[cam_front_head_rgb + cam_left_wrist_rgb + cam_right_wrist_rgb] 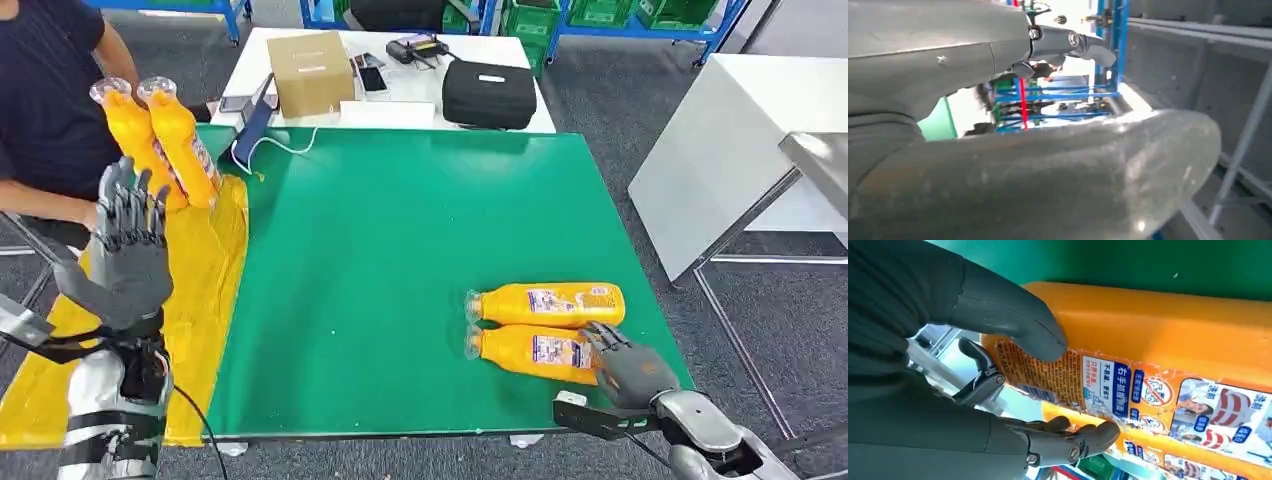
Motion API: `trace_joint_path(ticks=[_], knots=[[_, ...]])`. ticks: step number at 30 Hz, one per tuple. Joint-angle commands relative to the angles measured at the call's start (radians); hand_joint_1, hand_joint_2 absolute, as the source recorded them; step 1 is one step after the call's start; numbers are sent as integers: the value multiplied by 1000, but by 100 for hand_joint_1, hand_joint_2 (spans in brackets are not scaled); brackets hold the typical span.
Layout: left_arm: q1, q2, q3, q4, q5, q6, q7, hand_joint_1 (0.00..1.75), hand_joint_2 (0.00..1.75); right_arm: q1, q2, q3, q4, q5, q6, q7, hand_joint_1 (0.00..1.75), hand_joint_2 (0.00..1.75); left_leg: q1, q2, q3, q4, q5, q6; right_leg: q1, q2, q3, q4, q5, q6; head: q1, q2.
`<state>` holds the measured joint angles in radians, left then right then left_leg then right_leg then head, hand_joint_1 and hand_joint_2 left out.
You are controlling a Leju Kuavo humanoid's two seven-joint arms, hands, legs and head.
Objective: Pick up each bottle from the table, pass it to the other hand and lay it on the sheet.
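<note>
Wide bare stretch of green table (pixel 400 250) lies open between the right hand (pixel 628 368) at the two lying bottles (pixel 548 325) and the yellow sheet (pixel 205 290). Raised left hand (pixel 128 250) hangs over the sheet's near half; two upright bottles beside a person's arm (pixel 40 195) block its far end. Cardboard box (pixel 310 72) and black case (pixel 490 93) sit beyond the far edge.
</note>
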<state>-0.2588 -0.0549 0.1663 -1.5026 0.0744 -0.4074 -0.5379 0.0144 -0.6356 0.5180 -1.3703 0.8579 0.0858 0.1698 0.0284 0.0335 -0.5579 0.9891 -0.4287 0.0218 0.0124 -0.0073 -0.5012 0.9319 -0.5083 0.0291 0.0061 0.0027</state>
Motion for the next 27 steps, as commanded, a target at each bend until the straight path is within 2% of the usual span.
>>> trace_joint_path(ticks=[1, 2, 3, 5, 6, 7, 8, 9, 10, 11, 12, 13, 14, 15, 16, 17, 18, 19, 20, 21, 22, 23, 24, 25, 26, 27], knots=[[17, -4, -8, 79, 0, -1, 5, 0, 0, 84, 76, 98, 180, -2, 15, 9, 0, 175, -4, -13, -23, 0, 9, 2, -4, -9, -21, 3, 6, 1, -1, 0], [17, -4, -8, 79, 0, -1, 5, 0, 0, 84, 76, 98, 180, -2, 15, 9, 0, 175, -5, -13, -24, 1, 8, 2, -5, -11, -22, 4, 6, 1, 0, 0], [17, -4, -8, 79, 0, -1, 5, 0, 0, 84, 76, 98, 180, -2, 15, 9, 0, 175, 2, -5, -6, 9, -4, 3, 1, -7, -2, 3, 3, 0, 1, 0], [17, -4, -8, 79, 0, -1, 5, 0, 0, 84, 76, 98, 180, -2, 15, 9, 0, 175, -5, -12, -27, 10, 4, 5, -6, -14, -20, 10, 4, 1, 0, 0], [17, -4, -8, 79, 0, -1, 5, 0, 0, 84, 76, 98, 180, -2, 15, 9, 0, 175, 1, -6, -17, 6, 2, 3, 0, -11, -10, 0, 3, -1, 3, 0], [17, -4, -8, 79, 0, -1, 5, 0, 0, 84, 76, 98, 180, -2, 15, 9, 0, 175, -2, -9, -26, 4, 9, 6, -3, -14, -15, 1, 1, -3, 1, 0], [17, -4, -8, 79, 0, -1, 5, 0, 0, 84, 76, 98, 180, -2, 15, 9, 0, 175, -2, -9, -20, -3, 13, 5, -1, -14, -14, -7, 2, -3, 2, 0], [17, -4, -8, 79, 0, -1, 5, 0, 0, 84, 76, 98, 180, -2, 15, 9, 0, 175, 2, -6, -12, 1, 7, 7, 3, -9, -4, -7, -1, -3, 2, 0], [19, -4, -6, 78, 0, -1, 5, 0, 0, 84, 77, 92, 175, -6, 7, 8, 0, 175, -1, -11, -17, 0, 11, 8, 0, -13, -9, -5, -1, -3, 2, 0], [24, -3, -3, 73, 1, 0, 5, 0, 0, 84, 81, 80, 166, -10, -16, 6, 0, 175, 2, -6, -8, 3, 4, 6, 4, -9, 1, -7, -2, -3, 2, 0], [36, -2, 7, 62, 3, 6, 2, 0, 0, 80, 91, 61, 145, -12, -58, -10, 0, 175, -1, -11, -16, 2, 8, 6, 1, -12, -8, -6, 0, -3, 1, 0], [57, 1, 19, 41, 6, 8, 2, 0, 0, 73, 109, 30, 111, -3, -121, -38, 0, 175, 2, -6, -8, 3, 4, 7, 3, -8, 1, -8, -1, -4, 2, 0], [95, 4, 43, 1, 9, 15, -4, 0, 0, 72, 159, -34, 49, 13, -219, -95, 0, 175, 0, -8, -14, 1, 7, 6, 1, -9, -6, -8, 1, -3, 1, 0], [137, 3, 77, -43, 13, 3, -5, 0, 0, 90, 277, -158, -64, -6, -316, -210, 0, 175, 1, -3, -11, 1, 4, 6, 3, -4, -3, -9, 1, -4, 2, 0], [187, -3, 118, -95, 16, -4, -12, 0, 0, 123, 419, -280, -232, -100, -407, -389, 0, 175, -2, -3, -17, -1, 7, 6, 0, -2, -10, -8, 3, -4, 2, 0], [204, -10, 135, -114, 17, -11, -15, 0, 0, 140, 496, -333, -346, -157, -506, -493, 0, 175, -5, -1, -19, -5, 8, 5, -2, 2, -16, -8, 4, -4, 2, 0], [220, -23, 155, -135, 15, -26, -16, 0, 0, 158, 533, -358, -509, -118, -550, -512, 0, 175, -4, 1, -12, -3, 4, 5, 2, 4, -5, -9, 2, -5, 3, 0], [222, -32, 161, -143, 15, -36, -15, 0, 0, 181, 532, -373, -648, -184, -614, -553, 0, 175, -7, 1, -15, -3, 4, 5, 0, 6, -9, -6, 2, -6, 7, 0], [221, -34, 159, -145, 12, -41, -14, 0, 0, 199, 520, -391, -709, -216, -613, -564, 0, 175, -11, 3, -16, -4, 6, 6, -4, 8, -13, -3, 6, -6, 11, 0], [221, -37, 156, -146, 9, -39, -13, 0, 0, 213, 525, -418, -752, -252, -632, -601, 0, 175, -14, -2, -11, -3, 3, 7, -8, 3, 4, -8, 48, 8, 21, 0], [219, -37, 152, -145, 7, -38, -14, 0, 0, 226, 531, -440, -770, -285, -634, -637, 0, 175, -21, -6, -12, -4, 5, 7, -14, 0, 2, -17, 101, 38, 16, 0], [218, -38, 150, -144, 8, -36, -13, 0, 0, 235, 540, -460, -768, -274, -647, -661, 0, 175, -24, -8, -27, 11, 0, 7, -21, -1, -20, 8, 82, 42, 5, 0], [217, -35, 145, -141, 11, -37, -12, 0, 0, 247, 548, -469, -742, -239, -618, -656, 0, 175, -32, -18, -32, 9, 6, 10, -24, -12, -23, 10, 83, 26, 3, 0], [214, -32, 142, -137, 12, -38, -12, 0, 0, 247, 556, -472, -713, -227, -620, -665, 0, 175, -29, -26, -31, 7, 8, 13, -24, -23, -22, 5, 81, 32, 6, 0], [212, -30, 141, -134, 14, -38, -13, 0, 0, 244, 556, -471, -682, -219, -621, -669, 0, 175, -26, -29, -33, 8, 7, 12, -22, -25, -31, 6, 79, 27, 6, 0], [210, -27, 139, -131, 15, -38, -14, 0, 0, 236, 554, -470, -653, -223, -618, -671, 0, 175, -24, -30, -32, 6, 6, 12, -21, -27, -29, 5, 76, 23, 6, 0]])
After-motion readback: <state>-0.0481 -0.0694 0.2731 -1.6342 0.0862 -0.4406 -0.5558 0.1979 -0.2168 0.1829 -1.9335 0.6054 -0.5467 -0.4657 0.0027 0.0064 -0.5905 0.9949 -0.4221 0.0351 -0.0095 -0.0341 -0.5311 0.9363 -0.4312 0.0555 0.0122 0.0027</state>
